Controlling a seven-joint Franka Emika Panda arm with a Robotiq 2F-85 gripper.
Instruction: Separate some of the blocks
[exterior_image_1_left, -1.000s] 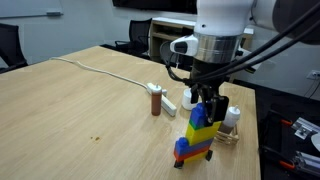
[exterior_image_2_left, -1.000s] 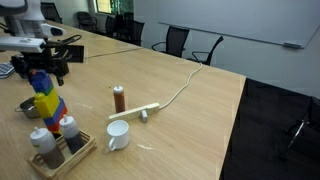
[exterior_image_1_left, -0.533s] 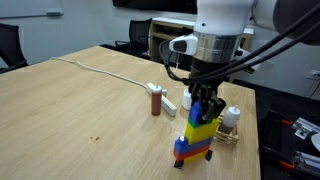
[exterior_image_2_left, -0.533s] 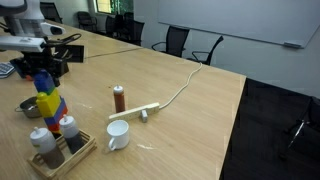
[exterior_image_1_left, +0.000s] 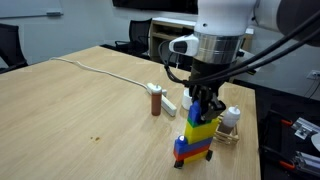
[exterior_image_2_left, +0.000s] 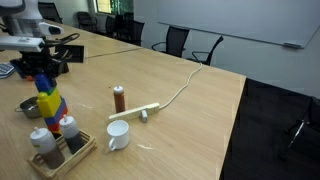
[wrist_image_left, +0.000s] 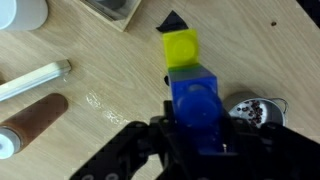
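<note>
The blocks form a small tower (exterior_image_1_left: 197, 138) near the table edge, seen in both exterior views, with flat black pieces at the base, yellow bricks in the middle (exterior_image_2_left: 47, 102) and a blue brick on top. My gripper (exterior_image_1_left: 205, 101) comes straight down over it, and its fingers (exterior_image_2_left: 42, 76) clasp the top blue brick from both sides. In the wrist view the blue brick (wrist_image_left: 193, 98) fills the space between the dark jaws of my gripper (wrist_image_left: 197, 135). A yellow brick (wrist_image_left: 181, 47) sticks out beyond it. The lowest bricks are partly hidden.
A brown cylinder (exterior_image_1_left: 156, 101) stands on the wooden table (exterior_image_1_left: 80, 110). A white cup (exterior_image_2_left: 117, 135), a tray of shakers (exterior_image_2_left: 55, 150) and a metal bowl (exterior_image_2_left: 32, 106) crowd the tower. A white power strip with a cable (exterior_image_2_left: 140, 112) lies behind.
The jaws have closed from wide open onto the top blue brick. The arm and the tower have stayed where they were.
</note>
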